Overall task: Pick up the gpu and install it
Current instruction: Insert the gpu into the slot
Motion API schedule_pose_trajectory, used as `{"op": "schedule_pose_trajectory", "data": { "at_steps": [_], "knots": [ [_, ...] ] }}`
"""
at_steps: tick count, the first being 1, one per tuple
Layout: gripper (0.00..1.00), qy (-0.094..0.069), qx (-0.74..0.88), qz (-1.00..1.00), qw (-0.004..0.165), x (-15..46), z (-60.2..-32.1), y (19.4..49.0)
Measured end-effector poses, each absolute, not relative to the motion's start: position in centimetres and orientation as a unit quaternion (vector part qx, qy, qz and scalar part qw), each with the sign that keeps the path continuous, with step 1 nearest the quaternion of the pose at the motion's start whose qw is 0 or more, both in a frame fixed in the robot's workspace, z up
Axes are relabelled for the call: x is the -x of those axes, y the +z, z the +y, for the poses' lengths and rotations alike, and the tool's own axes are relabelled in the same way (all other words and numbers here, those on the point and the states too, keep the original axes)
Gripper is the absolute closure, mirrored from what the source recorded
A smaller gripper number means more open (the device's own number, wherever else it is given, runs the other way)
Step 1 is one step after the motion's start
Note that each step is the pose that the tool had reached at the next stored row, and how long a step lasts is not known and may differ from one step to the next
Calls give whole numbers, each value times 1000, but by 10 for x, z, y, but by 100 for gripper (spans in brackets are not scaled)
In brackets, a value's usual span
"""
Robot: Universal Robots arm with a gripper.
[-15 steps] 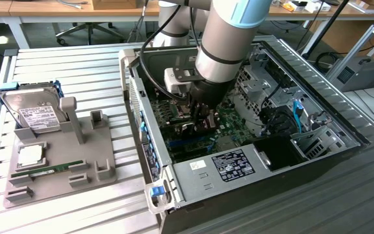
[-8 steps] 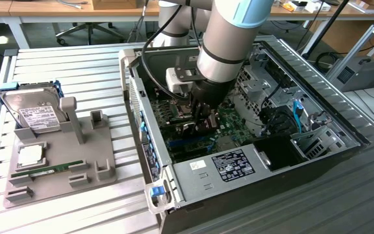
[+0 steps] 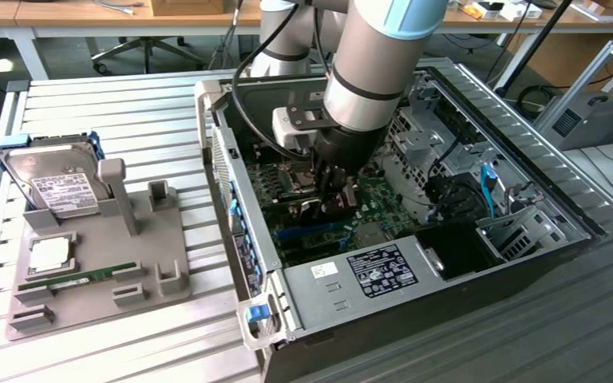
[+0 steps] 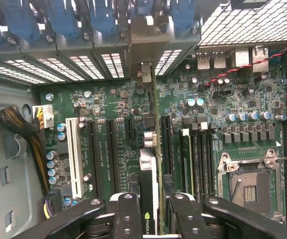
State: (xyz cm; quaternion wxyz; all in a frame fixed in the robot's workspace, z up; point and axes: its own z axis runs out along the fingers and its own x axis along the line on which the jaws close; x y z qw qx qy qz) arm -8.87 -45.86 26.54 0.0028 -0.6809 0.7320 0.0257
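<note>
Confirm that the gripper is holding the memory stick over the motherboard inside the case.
No: the gripper holds the gpu, not the memory stick, over the motherboard inside the case; the wrist view shows it. The memory stick lies on the tray.

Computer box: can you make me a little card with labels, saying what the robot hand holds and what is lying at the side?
robot hand: gripper, reaching into the open computer case, shut on the gpu
gpu: held on edge over the motherboard, in line with its slots; pushed in or not, cannot tell
grey holder: beside the case, on the exterior view's left
on the holder: hard drive, square chip, memory stick
</note>
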Motion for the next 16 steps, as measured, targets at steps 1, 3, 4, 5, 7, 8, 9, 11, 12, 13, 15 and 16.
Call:
{"op": "schedule_pose_trajectory", "data": {
  "at_steps": [1, 3, 4, 5, 7, 8, 9, 11, 12, 13, 15, 16],
  "knots": [
    [73, 26, 681, 732, 3, 89, -459, 266],
    [73, 25, 681, 732, 3, 89, -459, 267],
    [73, 25, 681, 732, 2, 89, -459, 267],
    [73, 25, 681, 732, 2, 89, -459, 268],
    [73, 25, 681, 732, 2, 89, -459, 267],
    [73, 24, 682, 731, 1, 89, -459, 268],
    [73, 23, 683, 730, 0, 89, -459, 268],
    [73, 23, 683, 730, 0, 89, -459, 268],
    [73, 23, 683, 730, 0, 89, -459, 268],
    [73, 23, 683, 730, 0, 89, -459, 268],
    [73, 23, 684, 729, 0, 89, -459, 268],
    [73, 23, 686, 727, 0, 89, -459, 268]
  ]
}}
